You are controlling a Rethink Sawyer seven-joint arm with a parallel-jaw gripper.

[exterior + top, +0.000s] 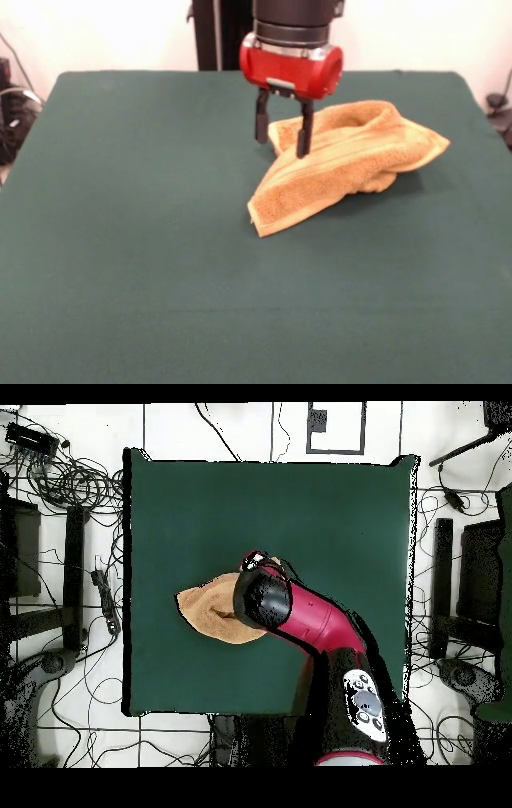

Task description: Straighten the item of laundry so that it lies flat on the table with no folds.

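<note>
Broadly, a large rectangular table [144, 240] with a dark green cloth-like top fills most of the front view, and from overhead its surface [200, 514] sits on a pale floor strewn with black cables [70, 479]. Next in size is the Sawyer arm [315, 624], red and black, reaching from the robot's base at the bottom of the overhead view toward the towel; in the front view its red wrist housing hangs down from the top edge. Smaller again is the orange-tan terry towel [352, 164], lying crumpled and folded over itself on the table, to the right of centre in the front view, with one corner pointing toward the camera and a paler woven band running along the folded layer. From overhead, the towel [210, 612] shows as a rounded tan shape partly hidden beneath the arm's head. Smallest is the gripper [282, 136]: its two black fingers [262, 122] are spread apart with a clear gap between them, straddling the towel's upper left edge, one finger over the cloth, grasping nothing.
</note>
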